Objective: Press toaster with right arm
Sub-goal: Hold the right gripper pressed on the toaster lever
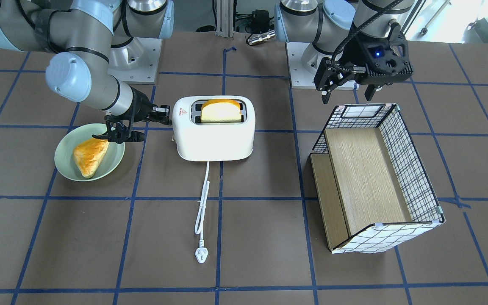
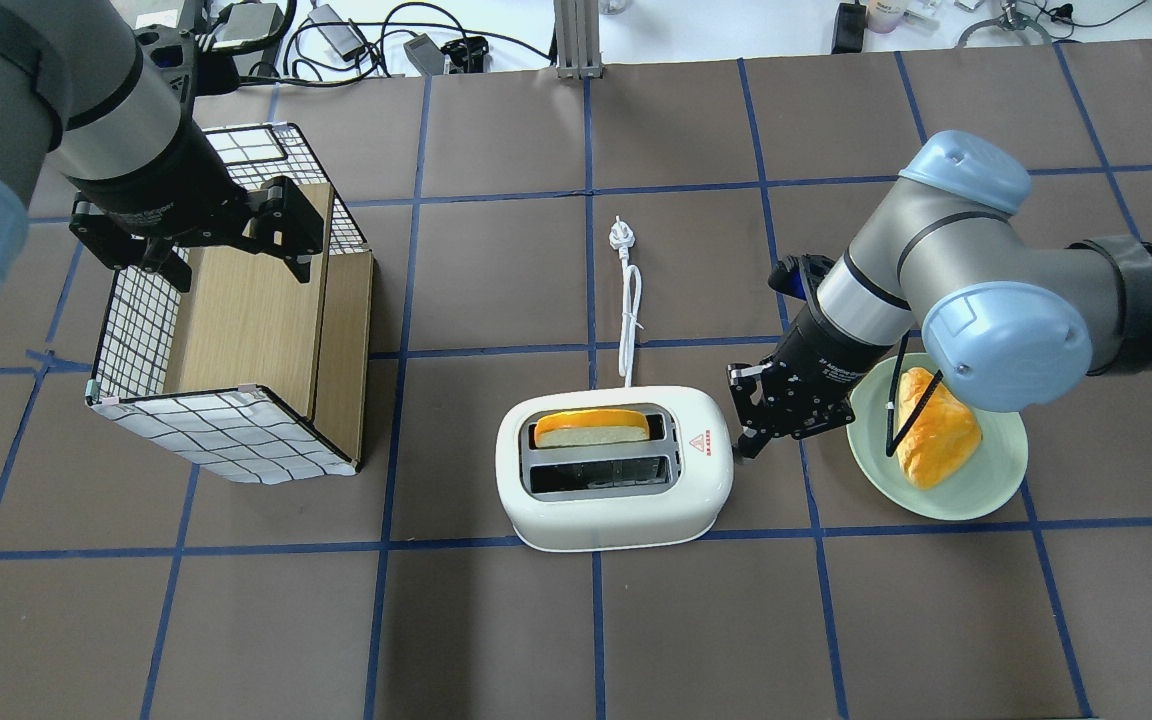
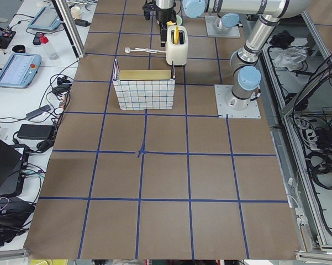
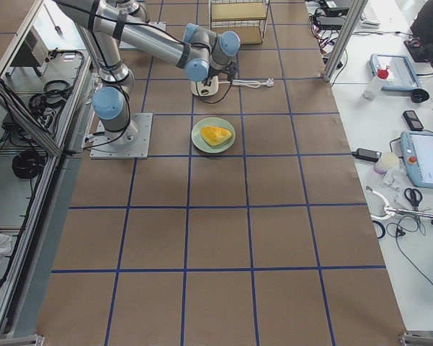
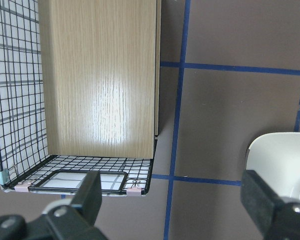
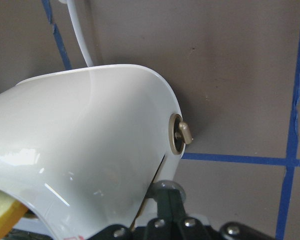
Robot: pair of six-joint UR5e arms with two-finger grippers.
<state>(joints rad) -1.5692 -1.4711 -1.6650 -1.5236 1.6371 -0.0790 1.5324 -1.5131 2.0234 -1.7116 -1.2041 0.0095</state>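
On brown blue-taped table (image 2: 496, 620), toaster (image 2: 616, 510), right arm (image 2: 866, 300) at its end, jaws closed empty, left arm (image 2: 126, 130) jaws spread wide.

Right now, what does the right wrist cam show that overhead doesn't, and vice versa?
Right wrist only: the tan dial on the toaster end wall. Overhead only: pastry on the green plate, wire basket, left hand. Both: toaster, its white cord, bread slice in the slot farther from the robot, right hand.

Plate (image 2: 996, 480) lies just beside right pincer (image 2: 742, 450) at toaster (image 2: 616, 505) (basket (image 2: 226, 440) well apart).
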